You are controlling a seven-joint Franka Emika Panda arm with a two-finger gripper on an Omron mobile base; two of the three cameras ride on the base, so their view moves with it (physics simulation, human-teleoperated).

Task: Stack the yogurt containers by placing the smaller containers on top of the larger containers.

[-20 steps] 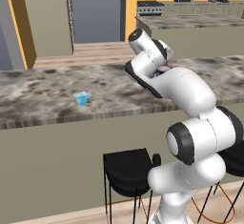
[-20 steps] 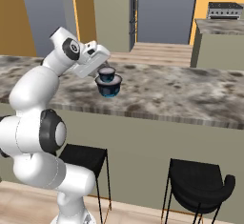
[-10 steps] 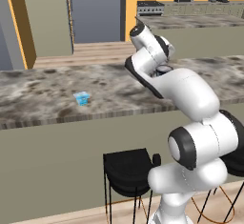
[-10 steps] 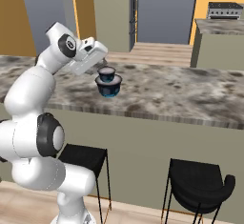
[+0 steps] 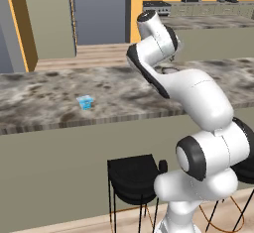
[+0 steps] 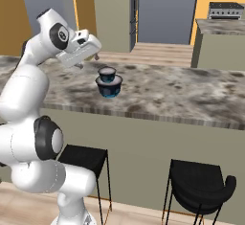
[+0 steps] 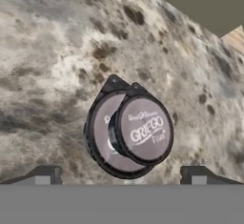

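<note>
A larger dark-blue round yogurt cup [image 6: 109, 89] stands on the marble counter [image 6: 172, 97]. A smaller dark round cup [image 6: 106, 73] with a grey lid sits on top of it, a little off centre. From above, the hand view shows the small lid [image 7: 144, 130] overlapping the big lid [image 7: 101, 137]. My gripper [image 6: 97, 55] hangs open above and to the left of the stack, holding nothing. Its fingertips [image 7: 45, 174] stand wide apart. A tiny light-blue yogurt cup [image 5: 85, 101] stands alone further left on the counter.
Black stools [image 6: 201, 185] stand below the counter's front edge. A doorway [image 6: 165, 11] and a second counter with a stove [image 6: 225, 11] lie behind.
The hand has risen and drawn back to the left, away from the stacked cups. The stack and the light-blue cup have stayed where they were.
</note>
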